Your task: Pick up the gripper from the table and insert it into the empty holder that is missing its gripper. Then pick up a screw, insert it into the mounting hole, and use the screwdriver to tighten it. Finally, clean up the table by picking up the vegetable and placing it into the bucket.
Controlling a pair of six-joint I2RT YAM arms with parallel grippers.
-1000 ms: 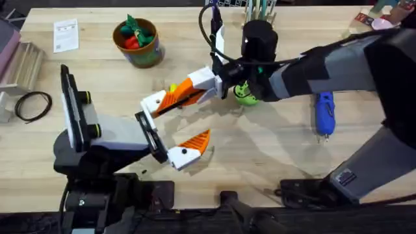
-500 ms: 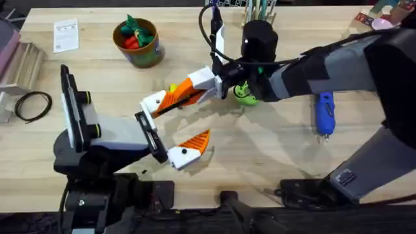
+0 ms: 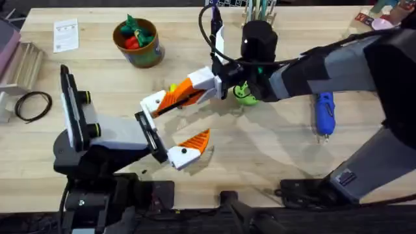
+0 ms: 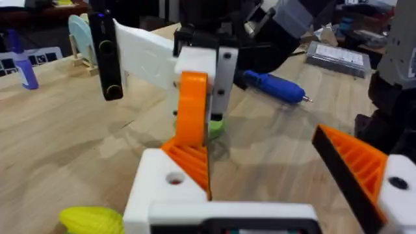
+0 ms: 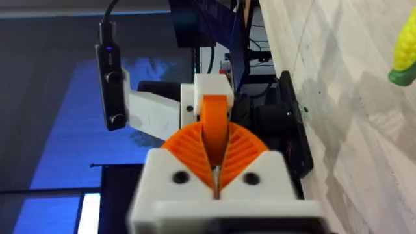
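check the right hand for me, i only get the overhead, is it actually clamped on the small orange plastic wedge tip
Observer: Yes. The right wrist view shows the right hand with its orange ribbed pads shut on the small orange plastic wedge tip.
Operator: where's the yellow toy corn cob, i just see a speck
Observer: In the left wrist view the yellow toy corn cob lies on the wooden table, right beside one white finger of the open left hand.
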